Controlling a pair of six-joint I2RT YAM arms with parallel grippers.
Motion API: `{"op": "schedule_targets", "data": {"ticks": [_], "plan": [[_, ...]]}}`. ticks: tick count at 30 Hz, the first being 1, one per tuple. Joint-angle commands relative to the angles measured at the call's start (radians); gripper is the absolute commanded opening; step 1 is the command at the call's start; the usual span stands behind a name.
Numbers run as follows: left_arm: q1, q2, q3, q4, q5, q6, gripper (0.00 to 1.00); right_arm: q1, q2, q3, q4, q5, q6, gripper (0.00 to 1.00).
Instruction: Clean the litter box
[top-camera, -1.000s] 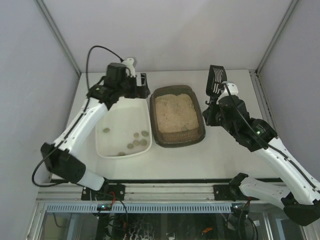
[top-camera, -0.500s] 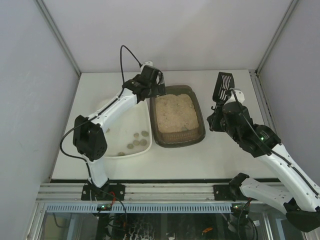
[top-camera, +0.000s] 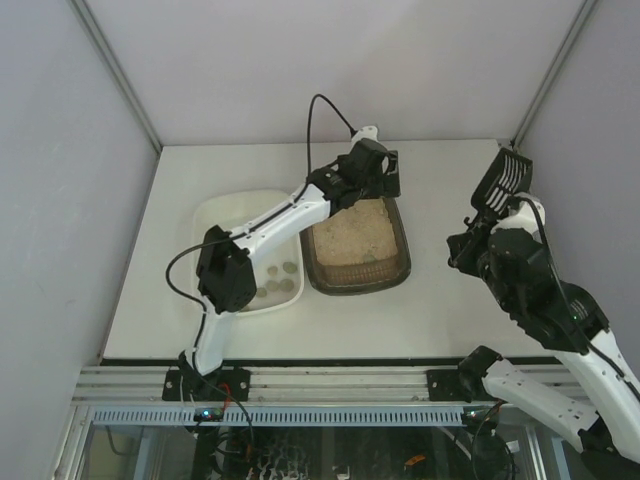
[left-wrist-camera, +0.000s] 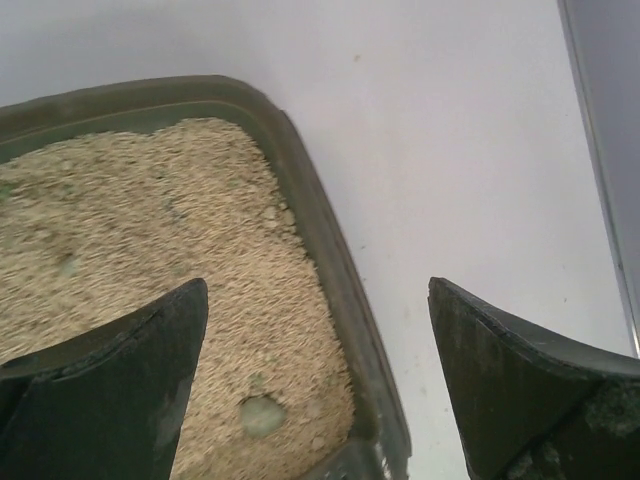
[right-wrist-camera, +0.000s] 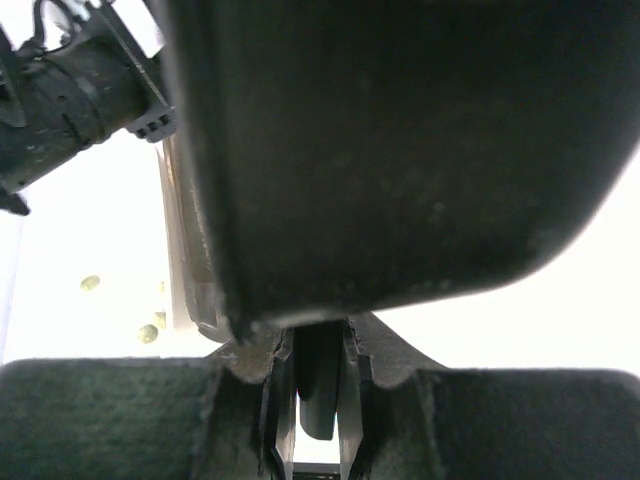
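The litter box (top-camera: 404, 262), dark with a thick rim, holds beige litter in the middle of the table. My left gripper (top-camera: 376, 178) hovers open over its far right corner. In the left wrist view its fingers (left-wrist-camera: 120, 390) straddle the box rim (left-wrist-camera: 330, 262), one over the litter and one over bare table, with nothing between them. A greenish clump (left-wrist-camera: 262, 414) lies in the litter by the near right corner. My right gripper (top-camera: 489, 232) is to the right of the box, shut on the handle (right-wrist-camera: 320, 385) of a black slotted scoop (top-camera: 501, 177), which points up and away.
A white tray (top-camera: 215, 215) stands left of the litter box with several small clumps (top-camera: 278, 281) at its near end. The left arm reaches across this tray. A grey wall and metal frame (top-camera: 530, 100) close in the table's far right side.
My left arm has swung right, from the white tray's far edge to the litter box's far right corner. My right arm has carried the scoop right, away from the box.
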Motion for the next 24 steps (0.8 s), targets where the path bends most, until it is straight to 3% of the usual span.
{"op": "schedule_targets", "data": {"ticks": [1, 11, 19, 24], "plan": [[-0.023, 0.108, 0.142, -0.033, 0.023, -0.044, 0.95, -0.005, -0.041, 0.006, -0.077, 0.051, 0.066, 0.00], [-0.065, 0.207, 0.152, 0.004, 0.072, -0.099, 0.93, -0.005, -0.098, -0.027, -0.091, 0.041, 0.052, 0.00], [-0.086, 0.249, 0.180, 0.024, 0.105, -0.061, 0.80, -0.005, -0.105, -0.036, -0.069, 0.039, 0.026, 0.00], [-0.086, 0.300, 0.231, -0.031, 0.153, 0.039, 0.66, -0.006, -0.146, -0.034, -0.045, 0.025, 0.009, 0.00]]}}
